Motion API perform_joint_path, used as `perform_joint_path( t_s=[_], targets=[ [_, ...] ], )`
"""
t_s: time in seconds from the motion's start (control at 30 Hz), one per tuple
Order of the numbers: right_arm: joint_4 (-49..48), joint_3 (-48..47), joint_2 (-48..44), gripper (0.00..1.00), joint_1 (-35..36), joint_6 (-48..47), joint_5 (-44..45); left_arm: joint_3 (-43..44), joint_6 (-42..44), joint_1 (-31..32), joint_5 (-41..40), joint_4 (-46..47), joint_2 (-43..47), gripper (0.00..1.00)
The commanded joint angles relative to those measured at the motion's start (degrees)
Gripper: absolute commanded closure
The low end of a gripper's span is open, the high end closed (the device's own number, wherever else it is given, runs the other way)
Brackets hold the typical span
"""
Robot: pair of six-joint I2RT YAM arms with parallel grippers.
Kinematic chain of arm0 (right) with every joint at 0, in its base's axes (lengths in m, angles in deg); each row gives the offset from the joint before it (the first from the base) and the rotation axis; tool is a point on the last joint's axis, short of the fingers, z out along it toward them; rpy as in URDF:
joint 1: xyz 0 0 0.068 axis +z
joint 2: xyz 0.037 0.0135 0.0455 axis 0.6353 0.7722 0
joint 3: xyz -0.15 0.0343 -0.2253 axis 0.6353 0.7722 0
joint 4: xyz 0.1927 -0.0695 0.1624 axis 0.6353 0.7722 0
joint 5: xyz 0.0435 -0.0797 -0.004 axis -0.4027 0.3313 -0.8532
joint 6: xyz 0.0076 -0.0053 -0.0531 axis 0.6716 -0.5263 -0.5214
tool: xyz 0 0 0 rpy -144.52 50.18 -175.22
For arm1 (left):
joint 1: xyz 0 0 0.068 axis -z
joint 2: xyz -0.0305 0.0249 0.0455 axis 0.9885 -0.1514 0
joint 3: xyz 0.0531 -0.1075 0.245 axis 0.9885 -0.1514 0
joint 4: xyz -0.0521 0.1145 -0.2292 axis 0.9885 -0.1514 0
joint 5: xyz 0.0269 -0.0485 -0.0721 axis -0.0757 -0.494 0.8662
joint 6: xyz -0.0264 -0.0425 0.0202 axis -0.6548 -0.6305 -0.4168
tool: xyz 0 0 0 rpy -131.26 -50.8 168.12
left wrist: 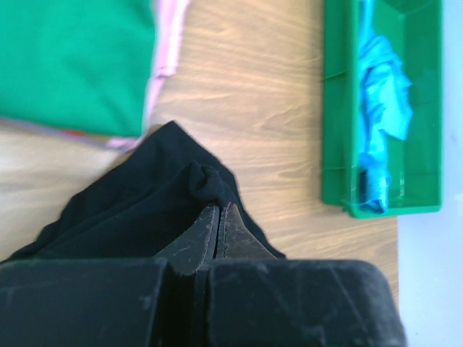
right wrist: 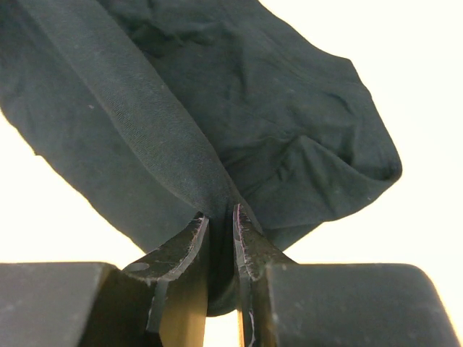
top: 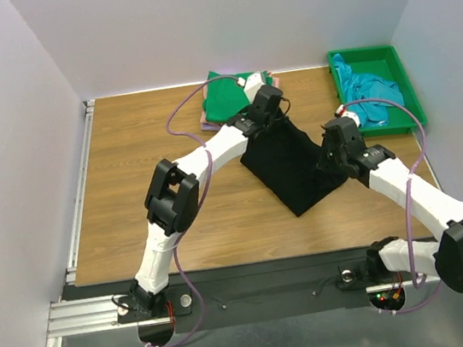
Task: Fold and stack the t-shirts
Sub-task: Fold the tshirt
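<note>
right claw [right wrist: 221,218] grips black shirt [right wrist: 275,123]; left wrist view adds green tray [left wrist: 336,108].

Robot lab test cell, not a home or shop. Plain white walls [top: 235,17] box in a wood-grain bench top [top: 131,196] on 3 sides. Alu extrusion rails [top: 83,313] run along the 9 & 6 o'clock edges. L arm [top: 211,150] & R arm [top: 415,191] are bolted to a black base plate [top: 257,292] at 6 o'clock, w/ loose purple cables [top: 176,116]. Green plastic tray [top: 375,60] at 2 o'clock.
</note>
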Motion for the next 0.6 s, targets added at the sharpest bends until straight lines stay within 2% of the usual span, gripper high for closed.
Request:
perform_joint_path(
  t_s=[0.0, 0.2, 0.23, 0.27, 0.3, 0.37, 0.4, 0.47, 0.57],
  targets=[
    [0.48, -2.70, 1.98, 0.99, -3.71, -1.37, 2.15, 5.15, 1.00, -0.04, -4.39, 6.29, -2.21, 1.00],
    [-1.10, -3.32, 7.43, 0.96, -8.99, -3.92, -0.31, 13.04, 3.01, -0.21, -4.40, 6.48, -8.90, 1.00],
    [-1.80, -3.58, 9.18, 0.92, -10.48, -4.01, -0.23, 14.46, 3.62, -0.21, -2.83, 6.48, -11.00, 0.96],
    [-1.80, -3.93, 10.15, 0.85, -11.10, -4.45, 0.82, 15.86, 4.15, -0.21, -2.20, 6.30, -11.89, 0.83],
    [-1.72, -5.33, 10.95, 0.67, -11.98, -5.06, 1.78, 18.31, 4.85, -0.21, -0.89, 5.69, -13.03, 0.45],
    [-1.63, -6.57, 11.92, 0.50, -12.51, -5.33, 3.46, 19.56, 5.56, -0.21, -0.26, 5.33, -12.87, 0.19],
    [-1.54, -7.53, 11.66, 0.25, -12.51, -5.59, 3.55, 19.48, 6.35, -0.21, 0.35, 5.59, -11.65, 0.01],
    [-1.45, -8.59, 10.26, 0.00, -12.51, -5.77, 4.25, 19.04, 7.66, 0.05, 1.49, 6.04, -10.06, 0.01],
    [-0.93, -10.09, 8.24, 0.00, -12.51, -7.26, 1.72, 16.07, 9.60, 0.49, 2.81, 6.30, -5.67, 0.02]
  ],
)
